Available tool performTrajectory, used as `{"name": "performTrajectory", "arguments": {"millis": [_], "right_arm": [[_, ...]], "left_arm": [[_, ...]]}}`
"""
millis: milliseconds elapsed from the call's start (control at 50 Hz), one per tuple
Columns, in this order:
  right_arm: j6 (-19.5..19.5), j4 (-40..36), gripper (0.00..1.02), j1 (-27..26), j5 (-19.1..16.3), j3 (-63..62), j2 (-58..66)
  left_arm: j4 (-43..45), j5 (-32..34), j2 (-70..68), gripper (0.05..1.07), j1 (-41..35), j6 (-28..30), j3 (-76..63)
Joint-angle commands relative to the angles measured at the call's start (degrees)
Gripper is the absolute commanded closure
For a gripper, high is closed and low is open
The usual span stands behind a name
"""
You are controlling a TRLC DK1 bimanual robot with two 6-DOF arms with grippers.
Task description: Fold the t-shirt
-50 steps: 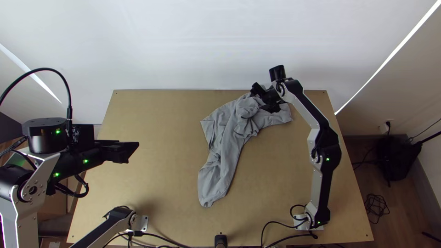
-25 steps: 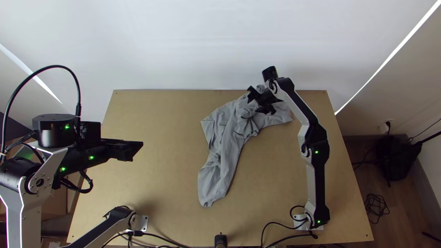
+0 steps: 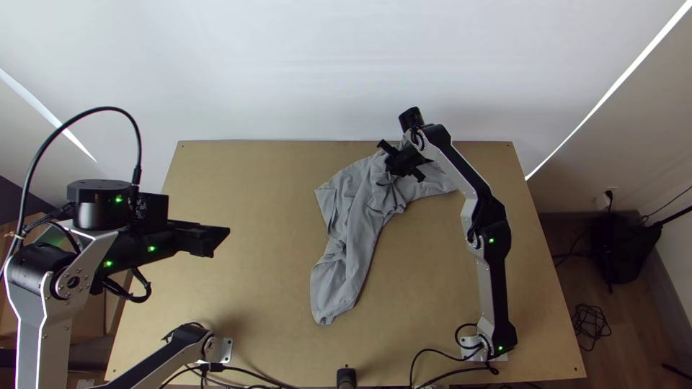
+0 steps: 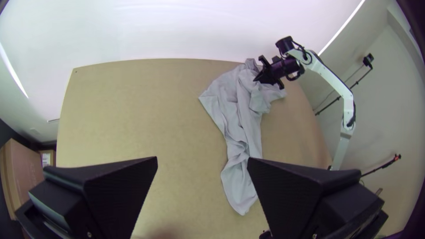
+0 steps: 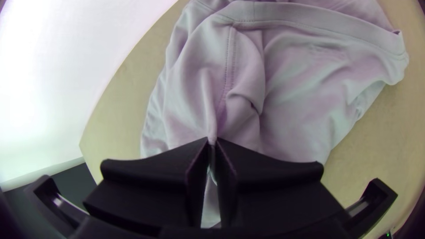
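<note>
A pale wall (image 3: 303, 65) rises behind the light wooden tabletop (image 3: 252, 252), and the grey t-shirt (image 3: 350, 238) lies towards its far side, right of the middle. The shirt is bunched and creased, with one long narrow tail (image 3: 336, 288) trailing towards the near edge.

The right pincer (image 5: 212, 140) is closed on a thin ridge of cloth (image 5: 212, 126), close to a stitched seam (image 5: 229, 57) and well short of the wide hem band (image 5: 310, 20). The left pincer (image 4: 202, 158) is wide open and empty, well apart from the cloth over the left side of the tabletop.

The step in hand looks like opening the shirt out; no proper fold is made, so the job seems barely begun. To do it well, lift the pinched ridge gently — just enough to see which layers come up with it — then draw it slowly out of the bunch. A grip in mid-cloth may only raise a peak; if so, lay it down and take the hem or a corner instead. The left pincer would best take a free edge opposite, so both can pull evenly — low, and without dragging the tail underneath.
</note>
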Motion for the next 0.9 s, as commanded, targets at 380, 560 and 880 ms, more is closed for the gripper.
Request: {"name": "performTrajectory", "arguments": {"millis": [380,560,880], "right_arm": [[-5.9,-1.5,1.00,-7.3,1.5,-8.6,-12.1],[-7.0,-1.5,1.00,-9.8,2.3,-10.2,-13.5],[-7.8,-1.2,1.00,-11.3,3.8,-10.3,-14.2]], "left_arm": [[6.3,-1.5,6.6,0.10,-28.1,10.5,-14.9],[7.4,-2.1,10.2,0.11,-36.9,16.2,-18.2],[14.6,-3.9,13.4,0.16,-44.0,17.8,-29.1]]}}
